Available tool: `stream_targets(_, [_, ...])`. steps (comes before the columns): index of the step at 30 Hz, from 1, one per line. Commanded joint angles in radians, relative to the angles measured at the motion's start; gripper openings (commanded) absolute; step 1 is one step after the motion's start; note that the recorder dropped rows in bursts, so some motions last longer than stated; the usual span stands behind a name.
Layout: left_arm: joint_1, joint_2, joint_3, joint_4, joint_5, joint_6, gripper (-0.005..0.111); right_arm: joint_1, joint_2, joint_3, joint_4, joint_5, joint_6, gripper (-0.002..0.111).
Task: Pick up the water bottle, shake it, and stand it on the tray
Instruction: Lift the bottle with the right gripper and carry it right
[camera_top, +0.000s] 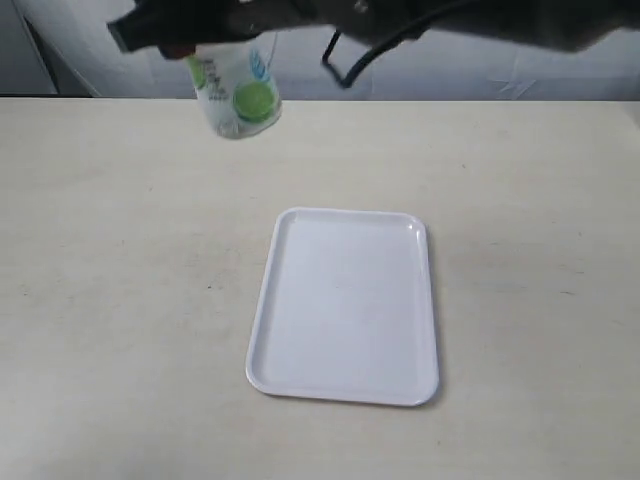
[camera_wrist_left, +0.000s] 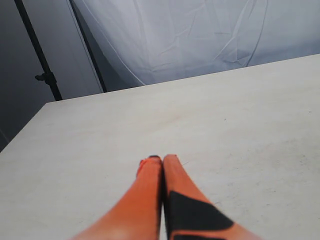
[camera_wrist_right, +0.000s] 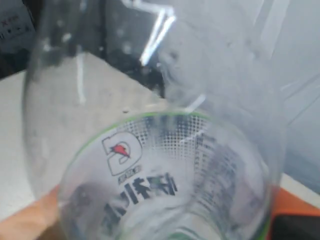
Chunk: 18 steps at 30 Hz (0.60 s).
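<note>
Exterior view: water bottle (camera_top: 238, 95) aloft, eleven o'clock of tray (camera_top: 340, 310)
Right gripper (camera_wrist_right: 165, 220) clamps it, shaking may slip it loose; left gripper (camera_wrist_left: 162, 161) closed, empty

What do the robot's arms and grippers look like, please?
The left gripper has long, tapering orange fingers, one bearing a black patch. The right gripper's fingers are orange too, with a black patch on one. The right arm looks dark, blurred, with a black cable looping off it.
</note>
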<state>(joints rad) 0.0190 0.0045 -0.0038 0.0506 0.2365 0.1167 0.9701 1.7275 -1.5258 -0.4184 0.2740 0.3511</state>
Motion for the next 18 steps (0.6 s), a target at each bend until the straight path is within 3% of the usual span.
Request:
stream_targets(1, [0.0,-0.005,0.004,-0.004,-0.004,-0.003,0.0,0.018,-0.223,0.238,0.048,-0.107,-0.018,-0.001])
stream_targets(6, [0.0,-0.005,0.004,-0.004,-0.004,-0.003,0.0,0.018,-0.335,0.698,0.152,-0.496,-0.012,-0.001])
stream_targets(10, [0.0,-0.005,0.004,-0.004,-0.004,-0.003,0.0,0.018,-0.423,0.799,0.213,-0.735,-0.069,-0.001])
stream_targets(13, [0.0,-0.005,0.004,-0.004,-0.004,-0.003,0.0,0.018,-0.506,0.726,0.29,-0.714,-0.199,-0.001])
stream_targets(18, [0.0,-0.005,0.004,-0.004,-0.004,-0.003,0.0,0.018,-0.534,0.649,0.384,-0.432,-0.394,-0.001])
